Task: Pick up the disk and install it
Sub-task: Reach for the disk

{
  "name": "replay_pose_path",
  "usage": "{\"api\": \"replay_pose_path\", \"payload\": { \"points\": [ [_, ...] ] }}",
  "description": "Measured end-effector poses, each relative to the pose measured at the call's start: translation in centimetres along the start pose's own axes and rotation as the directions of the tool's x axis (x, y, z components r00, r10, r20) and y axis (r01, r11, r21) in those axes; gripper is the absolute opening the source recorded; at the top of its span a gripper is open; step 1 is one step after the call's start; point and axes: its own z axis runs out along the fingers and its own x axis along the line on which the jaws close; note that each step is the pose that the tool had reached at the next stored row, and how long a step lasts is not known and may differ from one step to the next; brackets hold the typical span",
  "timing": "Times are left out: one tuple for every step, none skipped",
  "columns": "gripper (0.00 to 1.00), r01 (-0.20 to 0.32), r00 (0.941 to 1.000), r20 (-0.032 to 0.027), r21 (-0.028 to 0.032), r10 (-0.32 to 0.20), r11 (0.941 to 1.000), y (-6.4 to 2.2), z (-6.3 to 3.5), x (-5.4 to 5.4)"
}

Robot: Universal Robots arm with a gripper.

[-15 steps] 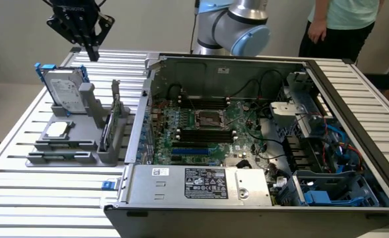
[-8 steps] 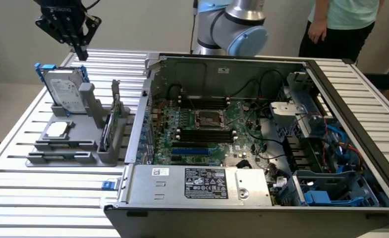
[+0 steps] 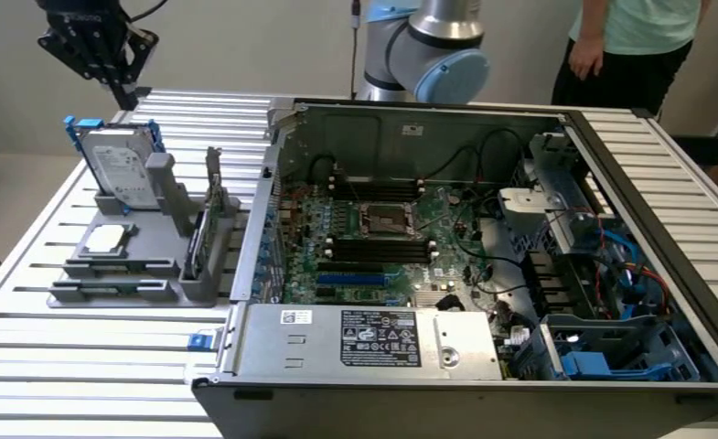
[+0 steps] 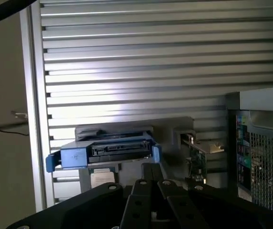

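The disk [image 3: 118, 165], a silver-grey drive with a white label in a blue caddy, stands tilted in the grey holder [image 3: 139, 265] on the exterior view's left. My gripper [image 3: 121, 87] hangs above and behind it, apart from it, with its black fingers together and nothing held. In the wrist view the disk [image 4: 105, 151] appears end-on with its blue caddy edge, just beyond my shut fingers [image 4: 150, 179].
An open computer case [image 3: 481, 247] with motherboard and cables fills the middle and right of the slatted metal table [image 3: 41, 366]. A small square chip [image 3: 105, 240] lies in the holder, and a card [image 3: 212, 206] stands beside it. A person [image 3: 633, 46] stands behind the table.
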Motion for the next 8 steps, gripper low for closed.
{"api": "replay_pose_path", "payload": {
  "points": [
    [0.11, 0.000, 1.0000, 0.0001, 0.0021, 0.000, 1.0000, 0.06, 0.02, 0.5],
    [0.11, 0.000, 1.0000, 0.0002, 0.0042, 0.000, 1.0000, 0.10, 0.04, 0.9],
    [0.11, 0.000, 1.0000, 0.0003, 0.0067, 0.000, 1.0000, 0.15, 0.06, 1.4],
    [0.11, 0.000, 1.0000, 0.0005, 0.0089, 0.000, 1.0000, 0.18, 0.07, 1.8],
    [0.11, 0.000, 1.0000, 0.0008, 0.0113, 0.000, 0.9999, 0.21, 0.09, 2.3],
    [0.11, 0.000, 1.0000, 0.0007, 0.0136, 0.000, 0.9999, 0.24, 0.09, 2.7],
    [0.11, 0.000, 1.0000, 0.0009, 0.0159, 0.000, 0.9999, 0.27, 0.10, 3.2],
    [0.11, 0.001, 1.0000, 0.0011, 0.0186, -0.001, 0.9998, 0.30, 0.12, 3.7]
  ]
}}
